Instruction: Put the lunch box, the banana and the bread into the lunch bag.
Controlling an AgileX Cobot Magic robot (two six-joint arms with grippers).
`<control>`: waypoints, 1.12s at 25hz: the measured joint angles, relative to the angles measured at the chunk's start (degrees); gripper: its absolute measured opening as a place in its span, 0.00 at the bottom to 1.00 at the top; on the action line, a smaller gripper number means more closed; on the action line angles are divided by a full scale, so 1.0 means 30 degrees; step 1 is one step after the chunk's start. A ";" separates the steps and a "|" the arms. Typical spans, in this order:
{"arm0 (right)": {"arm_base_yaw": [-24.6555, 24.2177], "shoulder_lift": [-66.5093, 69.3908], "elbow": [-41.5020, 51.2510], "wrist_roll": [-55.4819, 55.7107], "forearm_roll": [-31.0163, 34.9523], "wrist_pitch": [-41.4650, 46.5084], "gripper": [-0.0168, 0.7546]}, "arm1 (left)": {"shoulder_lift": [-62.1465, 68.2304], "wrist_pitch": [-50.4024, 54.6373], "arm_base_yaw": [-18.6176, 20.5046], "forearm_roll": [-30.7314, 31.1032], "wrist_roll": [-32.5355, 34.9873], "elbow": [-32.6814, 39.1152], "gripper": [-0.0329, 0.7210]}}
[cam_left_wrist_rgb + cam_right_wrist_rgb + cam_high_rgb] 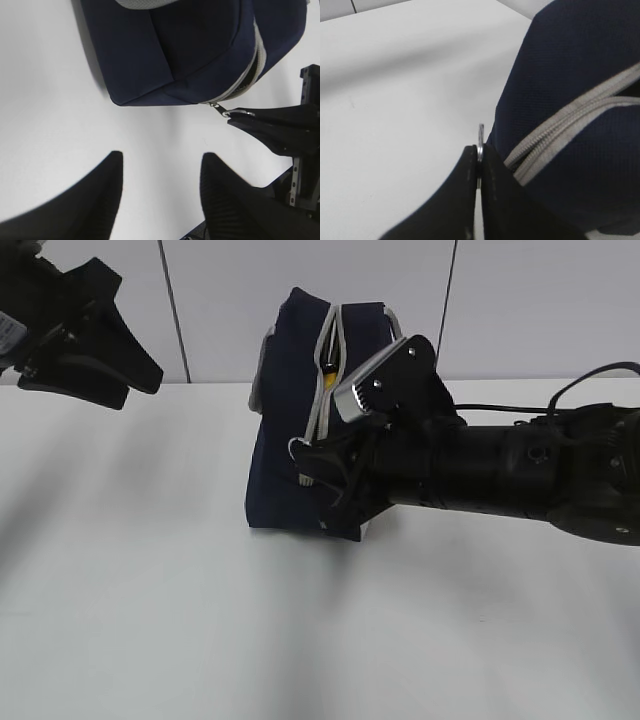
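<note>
Lunch bag (pixel 290 430) zipper work shows at the right gripper (pixel 479 165): its two black fingers (pixel 462 200) are pressed nearly together, pinching the metal ring pull (pixel 480 140) edge-on between their tips. In the left wrist view the same ring (pixel 239 113) hangs from the slider at the bag's lower corner, caught at the tip of the right gripper's dark fingers (pixel 280 127). The left gripper (pixel 160 195) hovers above the bare white table (pixel 60 150) with its fingers (pixel 100 200) spread wide apart, touching and holding nothing; in the exterior view it sits raised near the table's far left edge (pixel 90 330), well apart from the bag.

The bag is navy fabric with a grey zipper (pixel 570 130) and grey strap handles (pixel 345 315), standing toward the table's far edge, about mid-width. The zipper is parted along its upper stretch, and a sliver of yellow (pixel 327 368) shows in the gap; what else lies inside cannot be made out.
</note>
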 joint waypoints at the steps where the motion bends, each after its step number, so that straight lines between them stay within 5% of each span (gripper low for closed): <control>1: 0.0000 0.0000 -0.0099 0.0089 -0.0035 0.0000 0.00 | 0.0000 0.0000 0.0000 -0.0022 0.0000 0.0000 0.52; 19: -0.0040 -0.0327 -0.3098 0.2535 -0.1413 0.1398 0.00 | 0.0000 -0.0489 0.0000 -0.0040 0.0336 0.0000 0.52; 28: -0.0560 -0.0371 -0.5153 0.7055 -0.5939 0.1858 0.00 | 0.0000 -0.1804 0.0000 -0.1310 0.2547 0.0000 0.52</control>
